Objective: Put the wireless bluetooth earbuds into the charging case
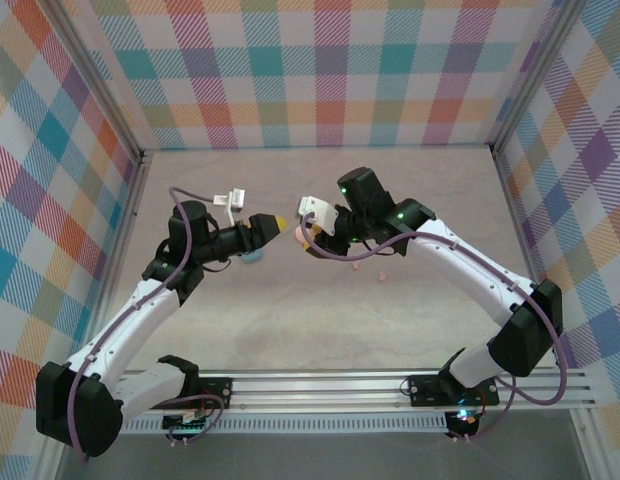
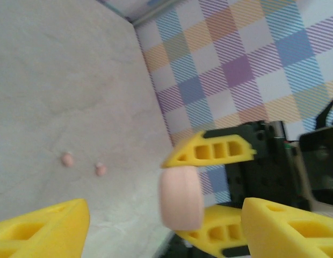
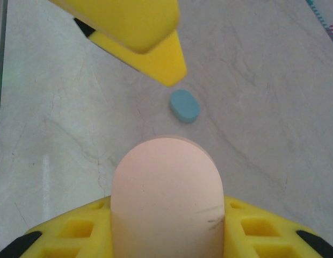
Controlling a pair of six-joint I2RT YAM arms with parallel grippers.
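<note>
Inside plaid walls (image 1: pixel 320 70), over a pale table (image 1: pixel 320 330), the right gripper (image 1: pixel 308 240) clamps a pink case (image 3: pixel 166 199); the left gripper (image 1: pixel 280 221) gapes empty. The left wrist view shows pink earbuds (image 2: pixel 67 159), the right wrist view a blue case (image 3: pixel 184 105).

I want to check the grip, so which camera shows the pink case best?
The right wrist view: the pink case sits large and sharp, clamped in the right gripper. The left wrist view shows it edge-on and blurred. In the top view it is only a small pink blob at that gripper's tip.
</note>
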